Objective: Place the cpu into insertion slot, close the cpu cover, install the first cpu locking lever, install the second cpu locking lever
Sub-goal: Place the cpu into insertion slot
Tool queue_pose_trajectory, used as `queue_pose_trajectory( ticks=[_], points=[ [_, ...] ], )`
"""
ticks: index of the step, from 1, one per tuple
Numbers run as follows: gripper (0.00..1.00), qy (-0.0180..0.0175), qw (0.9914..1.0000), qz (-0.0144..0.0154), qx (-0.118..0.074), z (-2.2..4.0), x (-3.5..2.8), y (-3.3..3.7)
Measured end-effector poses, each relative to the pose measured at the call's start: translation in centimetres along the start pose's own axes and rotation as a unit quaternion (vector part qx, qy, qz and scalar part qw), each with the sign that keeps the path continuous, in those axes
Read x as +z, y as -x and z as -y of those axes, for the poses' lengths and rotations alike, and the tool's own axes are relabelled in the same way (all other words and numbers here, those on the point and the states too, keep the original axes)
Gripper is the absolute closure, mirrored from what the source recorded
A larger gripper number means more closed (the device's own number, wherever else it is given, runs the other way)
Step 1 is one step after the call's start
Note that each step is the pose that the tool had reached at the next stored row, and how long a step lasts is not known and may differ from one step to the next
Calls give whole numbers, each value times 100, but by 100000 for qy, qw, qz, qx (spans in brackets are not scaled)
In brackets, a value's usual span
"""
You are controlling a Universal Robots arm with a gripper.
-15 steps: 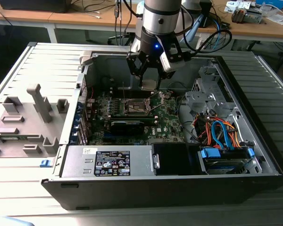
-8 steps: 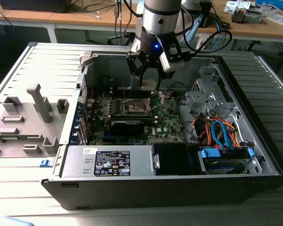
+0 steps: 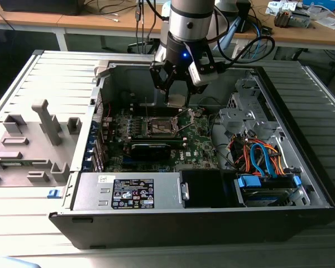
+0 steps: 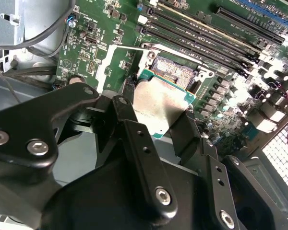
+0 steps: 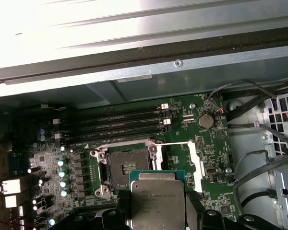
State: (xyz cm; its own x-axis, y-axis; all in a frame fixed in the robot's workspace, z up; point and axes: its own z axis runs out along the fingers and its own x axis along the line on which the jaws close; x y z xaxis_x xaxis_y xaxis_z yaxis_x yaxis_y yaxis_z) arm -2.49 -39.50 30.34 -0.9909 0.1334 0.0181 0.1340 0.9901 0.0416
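- Closest to us in the exterior view is the dark front wall of the computer case. The case is open on top.
- Just behind that wall we see a silver power box with a sticker on it.
- To the exterior view's right of the box, blue and orange cables curl over a drive.
- On the exterior view's left, outside the case, a grey plastic block sits on the table.
- A bit further in lies the green board, with a black card on it.
- Behind the card we find the socket. In the first wrist view it is bare inside, and its thin silver cover is open, off to one side.
- Above the board hangs the gripper. Its black fingers squeeze the chip by two edges.
- We see the chip held flat in the air, close to the socket and not in it yet.
- Long black memory slots run along the far side of the socket.
- Farthest from us stand wooden desks with wires on them.
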Motion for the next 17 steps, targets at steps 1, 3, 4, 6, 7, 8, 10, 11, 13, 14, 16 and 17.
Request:
queue_pose_trajectory(
  ticks=[1,3,4,6,7,8,10,11,13,14,16,17],
  points=[
    [45,3,100000,5,93,0,0,0],
    [45,7,100000,13,303,0,1,0],
    [45,5,99999,17,391,0,1,0],
    [45,11,99999,23,508,0,2,0],
    [45,13,99998,25,566,0,3,0],
    [45,13,99998,27,619,0,3,0],
    [45,15,99997,33,789,0,4,0],
    [45,19,99996,36,843,0,4,0],
    [45,17,99995,42,949,0,5,0],
    [45,20,99995,42,997,0,5,0],
    [45,22,99994,48,1113,0,6,0],
    [45,22,99993,49,1175,0,6,0]
  ],
)
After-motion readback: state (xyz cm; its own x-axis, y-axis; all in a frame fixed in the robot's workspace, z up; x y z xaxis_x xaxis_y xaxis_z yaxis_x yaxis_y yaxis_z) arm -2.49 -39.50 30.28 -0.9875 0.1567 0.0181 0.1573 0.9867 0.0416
